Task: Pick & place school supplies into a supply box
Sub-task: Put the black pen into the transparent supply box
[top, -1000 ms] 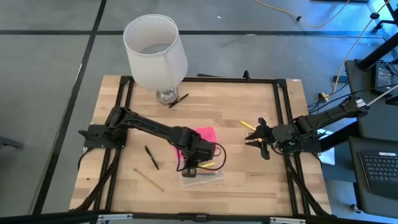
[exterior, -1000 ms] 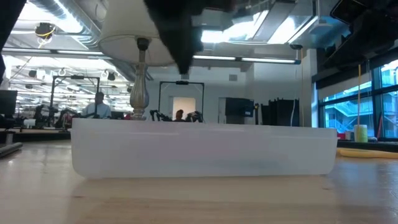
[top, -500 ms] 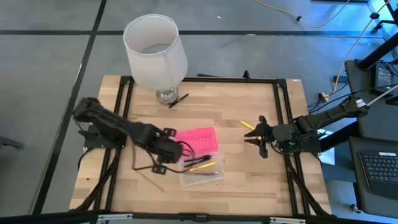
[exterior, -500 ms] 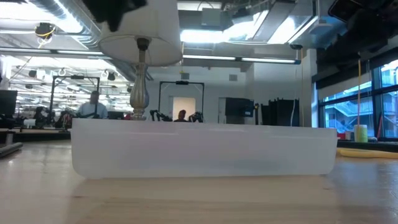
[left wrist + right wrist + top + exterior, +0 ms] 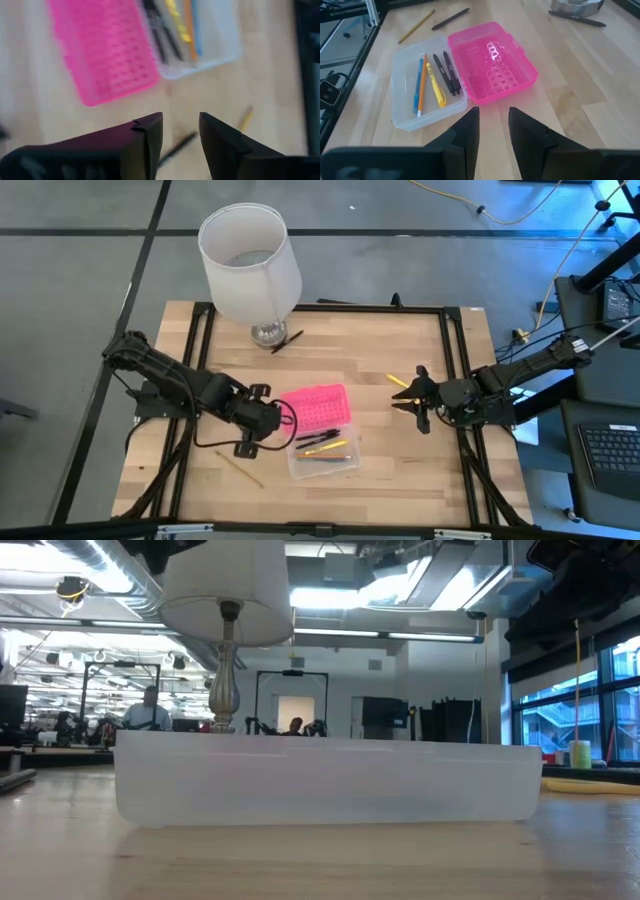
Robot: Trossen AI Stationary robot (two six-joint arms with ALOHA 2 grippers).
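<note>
The supply box lies open on the table: its clear base (image 5: 326,452) (image 5: 427,82) holds several pens in blue, orange, yellow and black, and its pink lid (image 5: 318,405) (image 5: 492,60) is folded flat toward the far side. My left gripper (image 5: 249,438) (image 5: 181,137) hangs open, pointing down, left of the box over a black pen (image 5: 176,147) that lies flat on the wood. A tan pencil (image 5: 238,468) (image 5: 245,118) lies nearby. My right gripper (image 5: 412,406) (image 5: 494,125) waits open at the right, next to a yellow pen (image 5: 398,380).
A white-shaded lamp (image 5: 250,265) stands at the table's far left, with another black pen (image 5: 287,340) beside its base. In the low view the box's clear wall (image 5: 325,780) fills the middle. A black frame (image 5: 455,370) borders the table.
My left gripper has risen off the box's clear base and swung toward the table's left edge, and now hangs over the black pen beside the box. The pens in the base have come into view. My right gripper stayed in place.
</note>
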